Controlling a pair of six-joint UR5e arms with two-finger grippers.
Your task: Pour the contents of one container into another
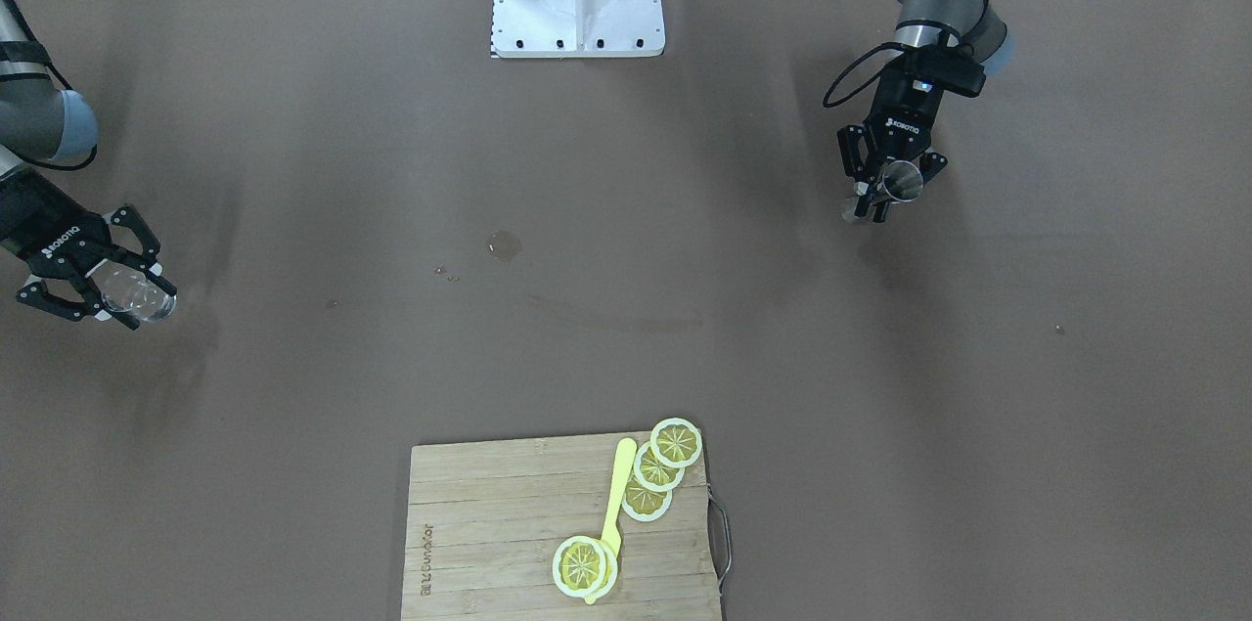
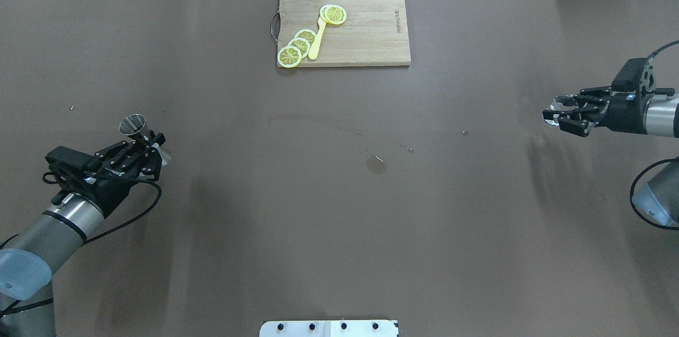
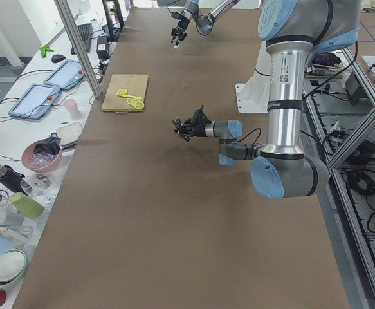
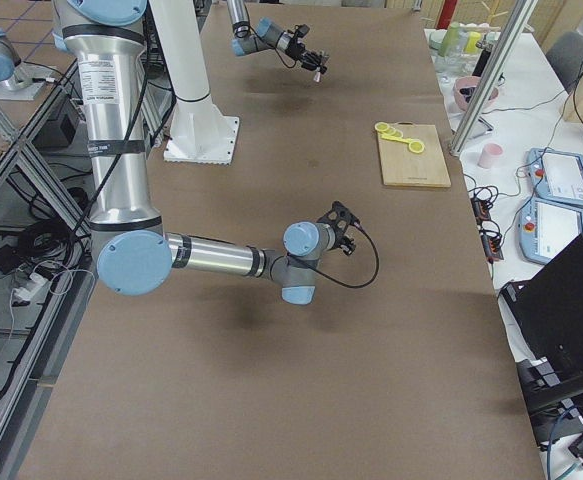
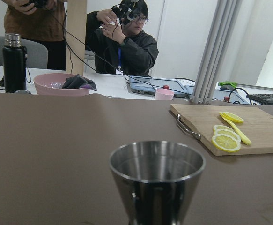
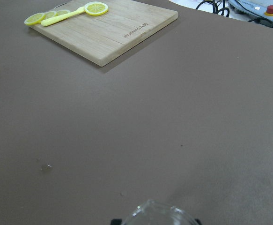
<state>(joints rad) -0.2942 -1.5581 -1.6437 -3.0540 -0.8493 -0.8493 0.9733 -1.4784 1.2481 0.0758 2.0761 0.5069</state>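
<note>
Hovering far apart, left tool (image 2: 150, 141) grips jigger (image 2: 132, 126), right tool (image 2: 556, 114) glass (image 1: 137, 296).

Cutting board (image 2: 366, 34), lemon slices (image 2: 297, 48), spatula (image 2: 316, 42)

Four lemon slices (image 1: 676, 442), one cutting board (image 1: 489, 504), one jigger (image 5: 157, 173), one glass (image 1: 137, 296).

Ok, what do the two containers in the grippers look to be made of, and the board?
The jigger is metal, likely polished steel, given its mirror-like reflections. The clear cup is transparent; it could be glass or plastic, I cannot tell which. The cutting board is light wood, possibly bamboo, with visible strip grain and a matte finish.
</note>
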